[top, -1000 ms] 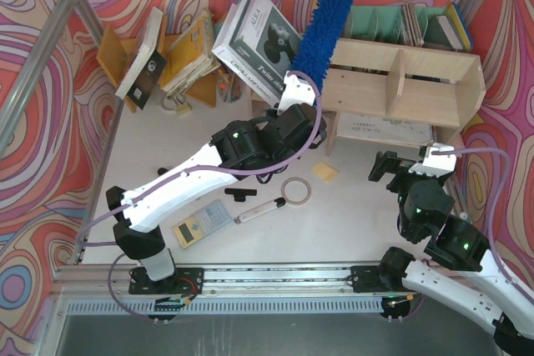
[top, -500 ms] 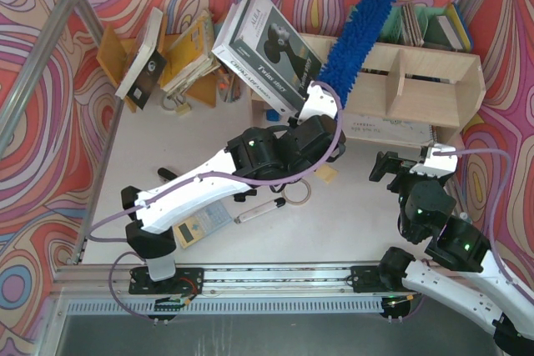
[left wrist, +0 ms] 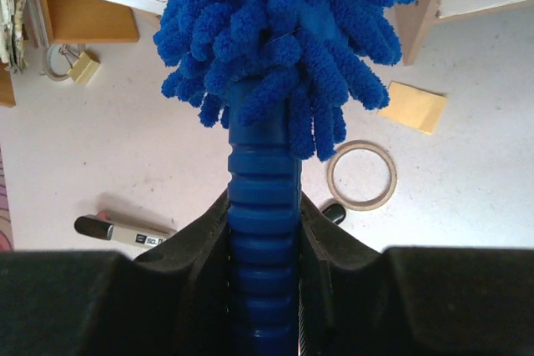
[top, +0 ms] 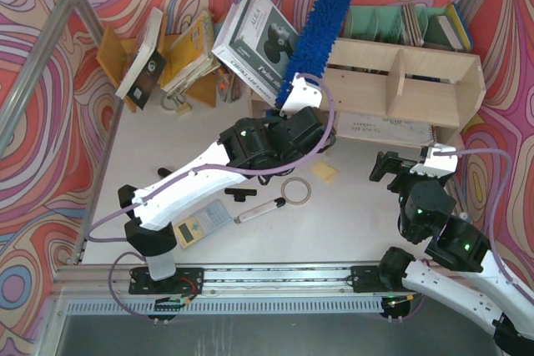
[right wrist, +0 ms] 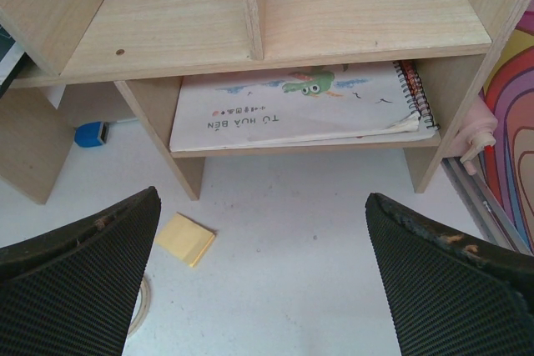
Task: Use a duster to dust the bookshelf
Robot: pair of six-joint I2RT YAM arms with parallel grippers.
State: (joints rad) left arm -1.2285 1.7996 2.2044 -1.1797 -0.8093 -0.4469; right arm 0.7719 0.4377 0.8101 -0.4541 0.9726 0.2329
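We see the left gripper (left wrist: 264, 218) clamped on the duster (top: 317, 27), upright at the bookshelf's (top: 417, 89) left end, perhaps touching it; the right gripper (right wrist: 263, 268) gapes wide before the bookshelf.

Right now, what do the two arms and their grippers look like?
Both the left arm and right arm have white links, black joint housings with small green lights, and a lilac cable looped alongside. The right gripper has broad black fingers with a fine ribbed texture, scuffed at the edges; the left gripper is black too.
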